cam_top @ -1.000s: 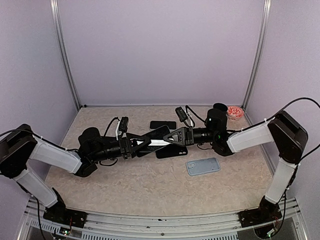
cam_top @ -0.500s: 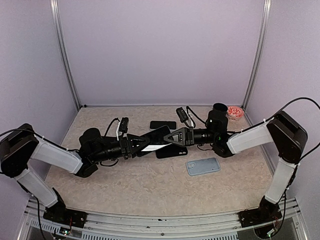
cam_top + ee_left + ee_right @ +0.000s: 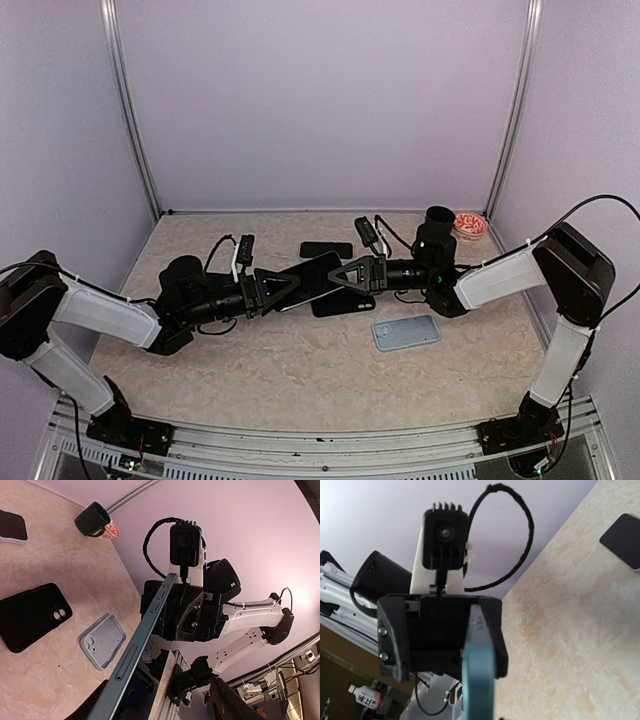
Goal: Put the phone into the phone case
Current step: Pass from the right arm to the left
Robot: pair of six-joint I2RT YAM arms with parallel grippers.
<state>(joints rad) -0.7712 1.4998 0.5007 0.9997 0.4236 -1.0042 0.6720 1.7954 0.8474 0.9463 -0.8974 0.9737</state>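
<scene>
A dark teal phone (image 3: 315, 277) hangs in the air over the middle of the table, between both arms. My right gripper (image 3: 347, 274) is shut on its right end. My left gripper (image 3: 283, 285) stands open around its left end. In the left wrist view the phone (image 3: 145, 630) runs edge-on along one finger, with the other finger (image 3: 227, 702) well clear of it. The right wrist view shows the phone (image 3: 479, 665) edge-on, reaching to the left gripper's body. The grey-blue phone case (image 3: 406, 332) lies hollow side up on the table, to the right and nearer than the phone.
A black case (image 3: 343, 304) lies under the held phone. A second dark phone (image 3: 327, 249) lies flat behind it. A black mug (image 3: 438, 217) and a red-and-white bowl (image 3: 470, 224) stand at the back right corner. Purple walls close in three sides.
The phone has tilted a little and the bright glare on its screen is gone. The left jaws narrowed a little and are still closing. Both arms stay nearly in place.
</scene>
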